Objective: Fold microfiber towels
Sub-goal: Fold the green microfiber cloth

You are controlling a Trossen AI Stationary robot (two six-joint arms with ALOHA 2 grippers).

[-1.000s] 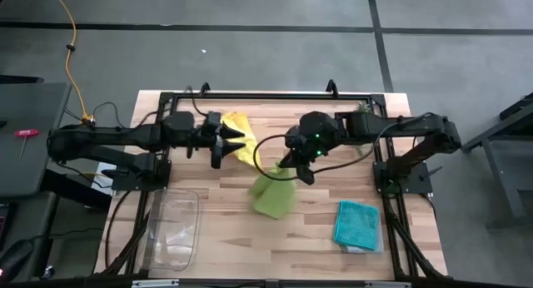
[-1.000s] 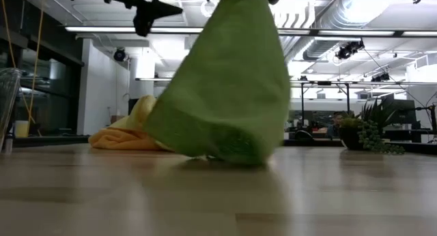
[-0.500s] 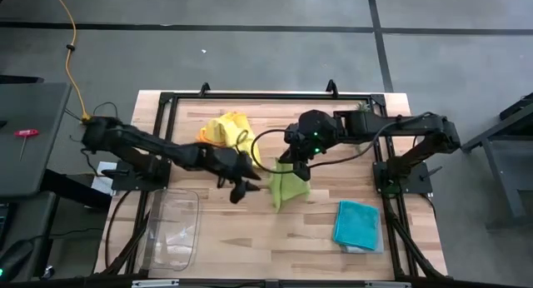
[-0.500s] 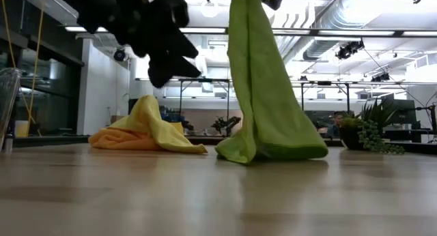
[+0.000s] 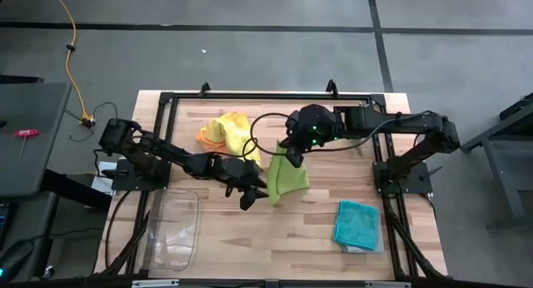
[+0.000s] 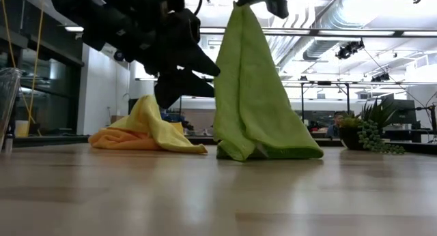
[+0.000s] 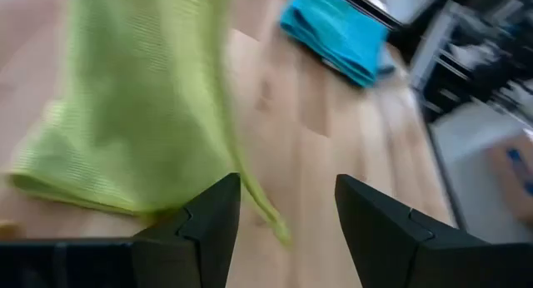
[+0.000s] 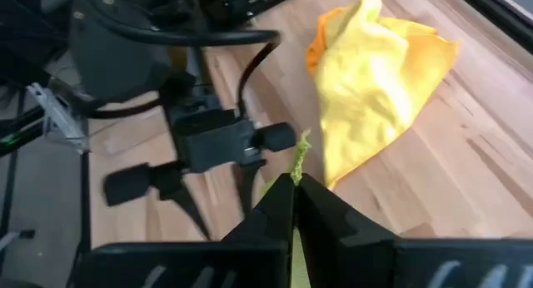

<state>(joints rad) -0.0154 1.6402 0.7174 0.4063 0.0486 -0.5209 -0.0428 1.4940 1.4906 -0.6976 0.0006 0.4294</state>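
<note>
Towels you can count: four; a grey one you cannot pick out.
Near right: one teal towel (image 5: 358, 224) lies folded flat on the tabletop (image 5: 308, 238).
Near left: one clear tray (image 5: 172, 230) sits at the tabletop's edge.
Middle: one lime green towel (image 5: 286, 176) hangs by its top corner, its lower edge resting on the wood.
Left claw (image 5: 256, 191): fingers spread open, holding nothing, just left of the green towel.
Right claw (image 5: 293, 159): closed, pinching the green towel's top corner.
Far left: one yellow towel (image 5: 233, 130) heaped over one orange towel (image 5: 207, 136).
Far right: one small plant (image 6: 365, 134).
</note>
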